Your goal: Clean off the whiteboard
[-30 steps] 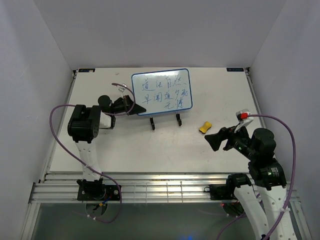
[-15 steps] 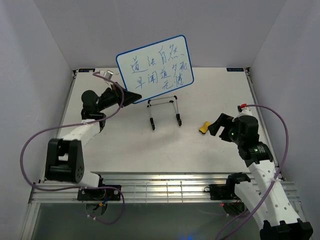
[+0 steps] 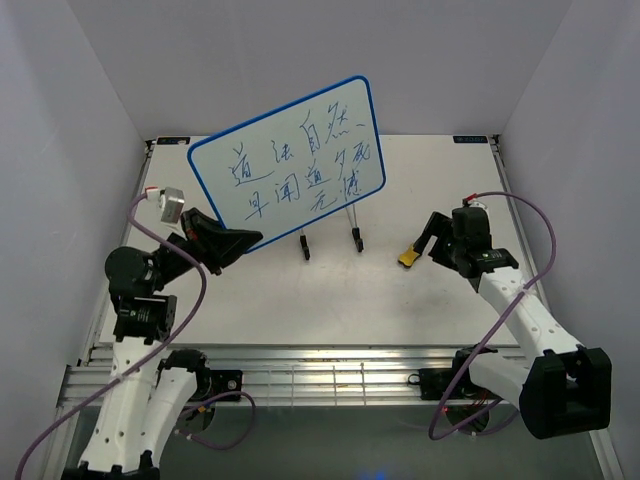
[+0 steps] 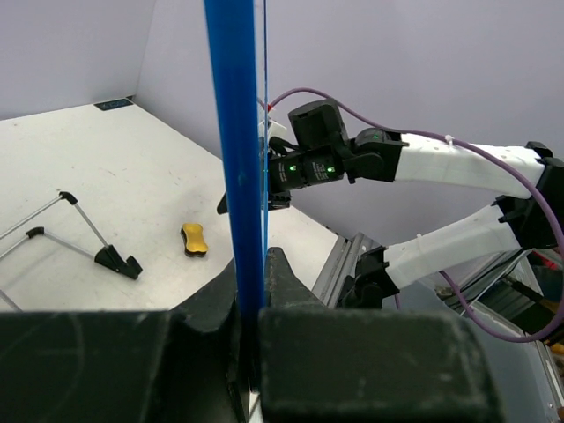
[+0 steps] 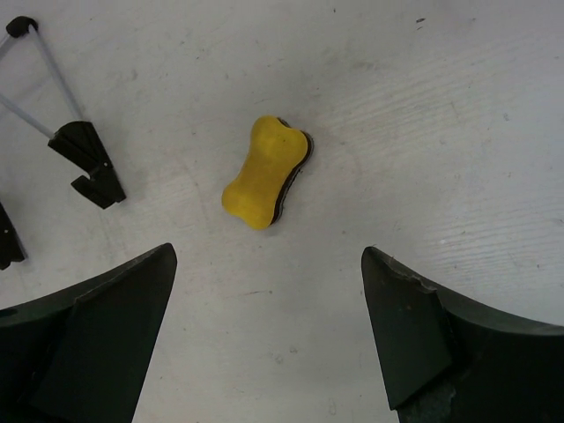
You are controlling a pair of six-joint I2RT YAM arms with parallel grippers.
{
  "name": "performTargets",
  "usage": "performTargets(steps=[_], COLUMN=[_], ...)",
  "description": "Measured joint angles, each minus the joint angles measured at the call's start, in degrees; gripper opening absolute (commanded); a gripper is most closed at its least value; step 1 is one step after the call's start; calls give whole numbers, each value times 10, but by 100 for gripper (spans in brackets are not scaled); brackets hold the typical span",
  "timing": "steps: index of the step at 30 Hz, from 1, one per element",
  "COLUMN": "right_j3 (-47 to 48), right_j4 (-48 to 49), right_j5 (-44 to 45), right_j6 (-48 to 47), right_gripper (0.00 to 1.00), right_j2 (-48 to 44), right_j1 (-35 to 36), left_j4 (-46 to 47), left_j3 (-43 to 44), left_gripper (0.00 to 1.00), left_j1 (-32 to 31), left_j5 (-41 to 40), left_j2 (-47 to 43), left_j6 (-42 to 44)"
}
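The whiteboard (image 3: 290, 165), blue-framed with blue handwritten characters, is held tilted in the air above the table's left half. My left gripper (image 3: 236, 240) is shut on its lower edge. In the left wrist view the blue frame (image 4: 233, 132) runs up edge-on from between the fingers of that gripper (image 4: 251, 264). My right gripper (image 3: 428, 240) is open and empty, just right of the yellow eraser (image 3: 409, 256). In the right wrist view the eraser (image 5: 264, 172) lies on the table ahead of the open gripper (image 5: 269, 254).
The board's wire stand with two black feet (image 3: 330, 240) stands bare on the table behind centre. It also shows in the left wrist view (image 4: 92, 242) and the right wrist view (image 5: 88, 163). White walls enclose the table on three sides.
My left gripper has lifted the whiteboard off its stand and drawn it toward the near left. My right gripper has moved forward to beside the yellow eraser.
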Motion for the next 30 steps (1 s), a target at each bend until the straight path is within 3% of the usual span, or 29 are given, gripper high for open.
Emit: performTargets(steps=[4,15,30], right_j3=[9,75,96], right_j4=[13,18,26], right_j5=[42,118,148], right_j6=[13,59,102], right_gripper=[99,88,66], right_j2=[39,214,293], right_j1=[10,64,77], left_j4=[-96,-204,-263], left_j3=[0,-41,-100], left_gripper=[0,0,0], left_j1=[0,0,0], left_j5=[-20,-15,-32], left_j2=[-72,-154,-183], left_j6=[16,35,110])
